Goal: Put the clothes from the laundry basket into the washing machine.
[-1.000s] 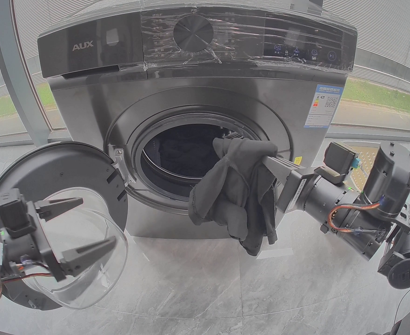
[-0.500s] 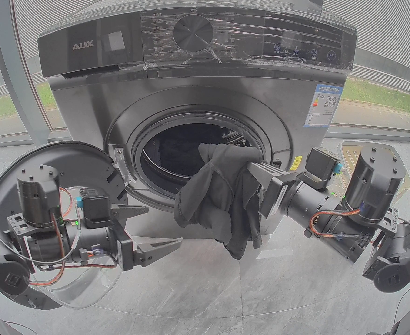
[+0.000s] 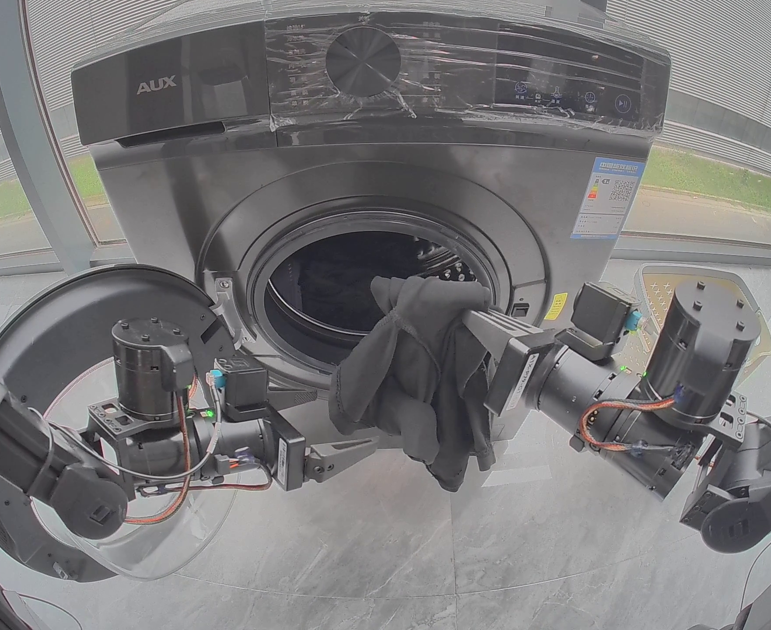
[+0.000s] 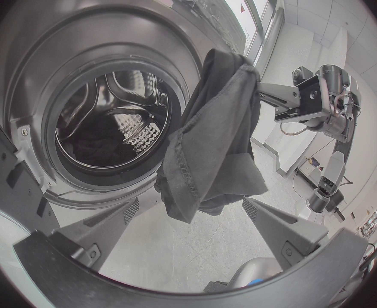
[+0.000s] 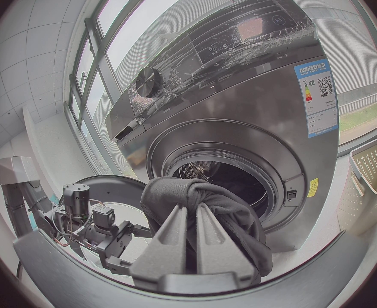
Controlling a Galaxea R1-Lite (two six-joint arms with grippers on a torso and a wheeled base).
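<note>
Gripping a dark grey crumpled cloth garment (image 3: 411, 369) at the drum mouth.
Pinched tight between the closed fingers of the right gripper (image 3: 473, 317), draping below them, just before the grey metal front-loading washing machine (image 3: 403, 168); spread wide and holding nothing, left gripper (image 3: 341, 417) fingers near the hem. Beige perforated laundry basket (image 5: 370, 172) well behind the right fingers.

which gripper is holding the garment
The right gripper, shut on the dark garment in front of the washer opening. The left gripper is open and empty.
</note>
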